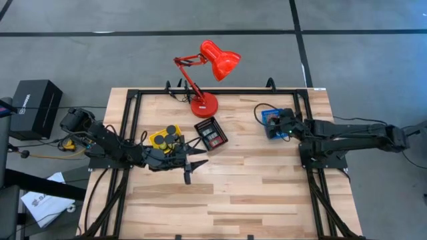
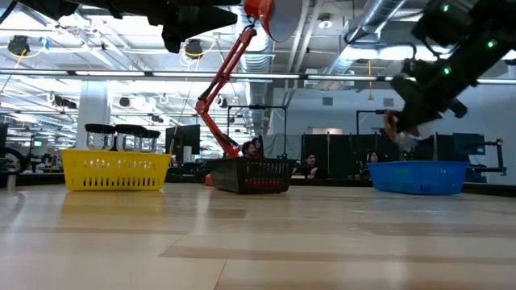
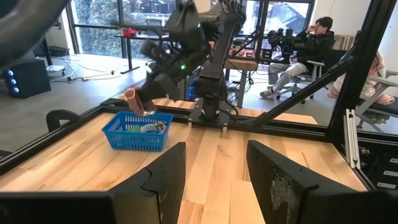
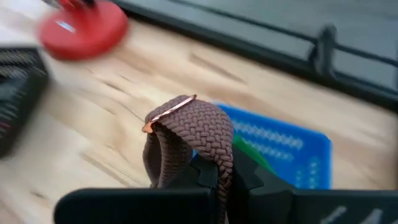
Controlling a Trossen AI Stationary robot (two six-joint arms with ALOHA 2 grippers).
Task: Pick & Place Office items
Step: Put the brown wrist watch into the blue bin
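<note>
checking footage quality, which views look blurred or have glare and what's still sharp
Right wrist view: the red lamp base and blue tray smear with blur, while the brown braided band in the right gripper stays sharp. Low view: bright ceiling lights leave both arms as dark shapes. High view: evenly lit, sharp.

A yellow mesh tray [image 2: 117,170] stands on the wooden bench [image 2: 258,242] toward nine o'clock, clear jars with black lids showing above its rim; a black mesh tray [image 2: 254,176] sits near the centre; a blue mesh tray [image 2: 418,177] lies toward three o'clock; the red desk lamp [image 2: 230,68] rises behind the black tray; the right gripper [image 2: 401,125] hangs above the blue tray at two o'clock, closed on a brownish band [image 2: 393,123]; people sit far behind.
</note>
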